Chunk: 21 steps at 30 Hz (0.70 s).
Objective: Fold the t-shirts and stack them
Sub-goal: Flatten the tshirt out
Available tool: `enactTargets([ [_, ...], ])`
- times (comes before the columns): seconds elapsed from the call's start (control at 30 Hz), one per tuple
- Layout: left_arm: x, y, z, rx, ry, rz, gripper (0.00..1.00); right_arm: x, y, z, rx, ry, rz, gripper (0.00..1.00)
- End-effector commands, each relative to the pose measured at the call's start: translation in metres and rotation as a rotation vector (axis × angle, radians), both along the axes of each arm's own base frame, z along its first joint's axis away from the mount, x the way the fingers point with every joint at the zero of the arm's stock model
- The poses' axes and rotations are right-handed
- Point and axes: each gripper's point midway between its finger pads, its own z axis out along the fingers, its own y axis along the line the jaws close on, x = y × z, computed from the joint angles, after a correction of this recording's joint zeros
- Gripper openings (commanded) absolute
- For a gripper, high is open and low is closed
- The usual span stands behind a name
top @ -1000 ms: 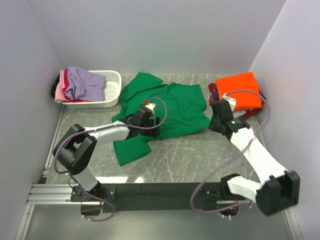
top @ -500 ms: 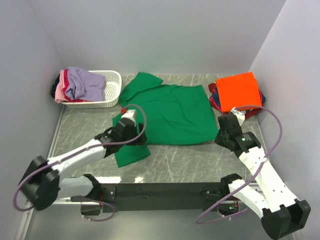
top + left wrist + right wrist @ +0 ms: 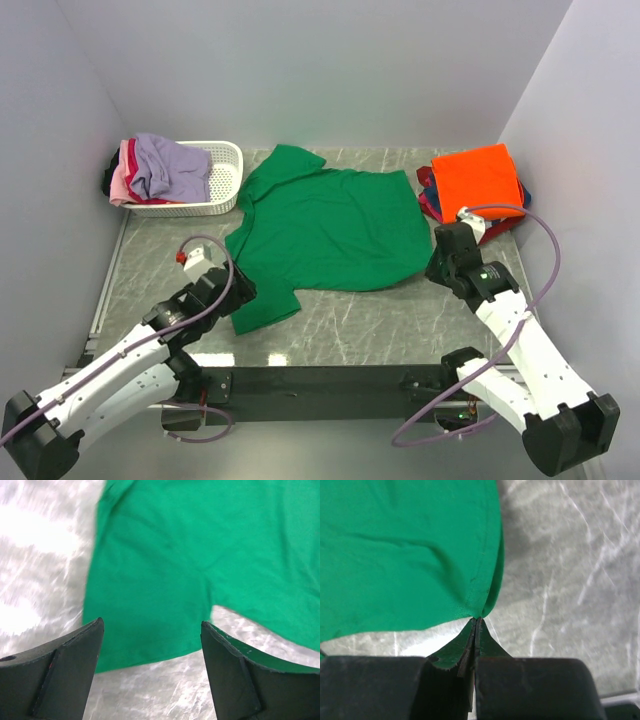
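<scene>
**Green tee spread flat, one corner pinched**

Starting far left: the white slotted basket [image 3: 228, 172] is sitting at the back of the tabletop [image 3: 400, 312] and holding a rumpled pile. A lavender shirt [image 3: 168, 165] is lying on top, and a pink shirt [image 3: 120, 186] is hanging over the left rim.

Moving right, the left gripper [image 3: 228, 288] is hanging near the front edge, just beside the near sleeve of the green t-shirt [image 3: 330, 225]. Its jaws are standing wide apart and gripping nothing. The left wrist view is a bit blurry. In it the two dark fingers [image 3: 65, 670] are framing that sleeve, with marbled grey surface showing on either side. I can't tell whether the tips are touching the cloth.

The green t-shirt itself is lying spread out in the middle of the tabletop, turned sideways. Its neck end is pointing toward the basket, one sleeve is reaching to the back and the other to the front, and the hem is facing right.

The right gripper [image 3: 434, 262] is sitting at the near right corner of that hem. In its wrist view the jaws are pressing fully together and pinching the very corner of the cloth, which is puckering into a small fold at the tips.

Far right at the back, an orange t-shirt [image 3: 480, 180] is lying folded on top of a small stack, with a red shirt [image 3: 430, 208] poking out beneath its left side. The stack is sitting close to the green hem. I can't tell if they're touching.
</scene>
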Motion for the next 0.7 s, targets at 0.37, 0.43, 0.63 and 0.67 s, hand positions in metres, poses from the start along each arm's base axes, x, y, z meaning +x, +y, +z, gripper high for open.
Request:
enactTargets([
  [0.37, -0.044, 0.012, -0.080, -0.080, 0.279, 0.173, 0.85, 0.016, 0.009, 0.014, 0.018, -0.147, 0.070, 0.00],
  [0.43, -0.047, 0.012, -0.082, -0.081, 0.293, 0.172, 0.83, 0.017, 0.008, 0.015, 0.015, -0.157, 0.072, 0.00],
  [0.63, -0.049, 0.012, -0.083, -0.079, 0.298, 0.170, 0.73, 0.019, 0.012, 0.020, 0.032, -0.177, 0.085, 0.00],
  [0.67, -0.049, 0.012, -0.083, -0.077, 0.300, 0.168, 0.72, 0.019, 0.012, 0.020, 0.030, -0.175, 0.084, 0.00],
])
